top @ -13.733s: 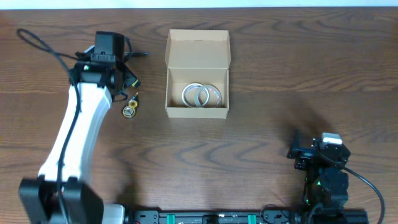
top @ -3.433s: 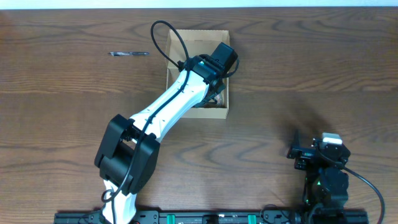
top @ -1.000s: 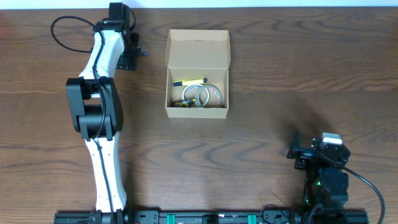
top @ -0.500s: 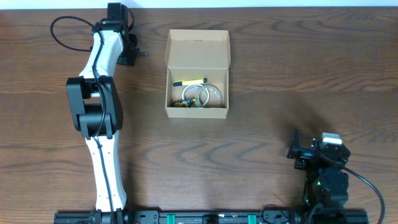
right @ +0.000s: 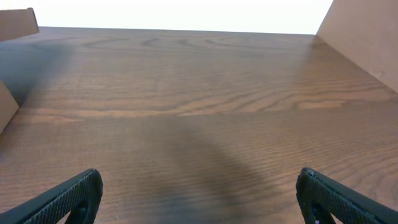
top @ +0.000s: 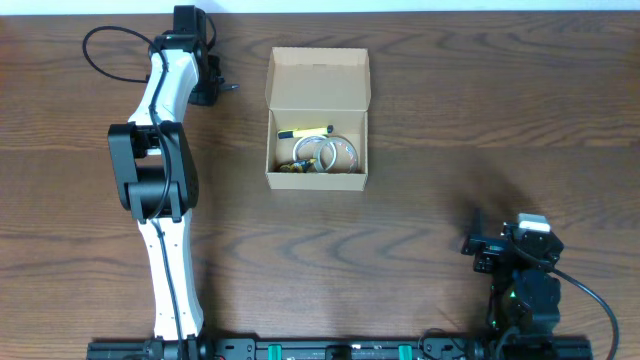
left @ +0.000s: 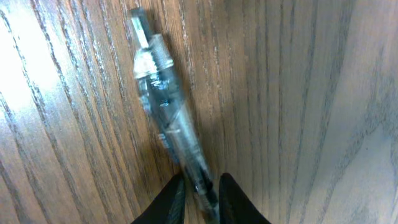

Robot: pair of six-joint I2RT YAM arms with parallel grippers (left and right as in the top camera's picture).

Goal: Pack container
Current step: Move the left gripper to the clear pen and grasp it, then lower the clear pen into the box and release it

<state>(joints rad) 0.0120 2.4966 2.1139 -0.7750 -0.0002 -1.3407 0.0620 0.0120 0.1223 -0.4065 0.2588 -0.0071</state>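
Left gripper (left: 200, 186) — clenched on clear pen (left: 163, 112), far-left corner | right gripper (right: 199, 183) — released, near-right corner | container (top: 317, 75), far edge, lid open

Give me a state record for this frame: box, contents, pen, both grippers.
box: open, flap lid folded back
contents: yellow marker, tape rolls, small gold item
pen: clear, lying on the table left of the box
left gripper: shut on the pen's end
right gripper: open, empty, far from the box
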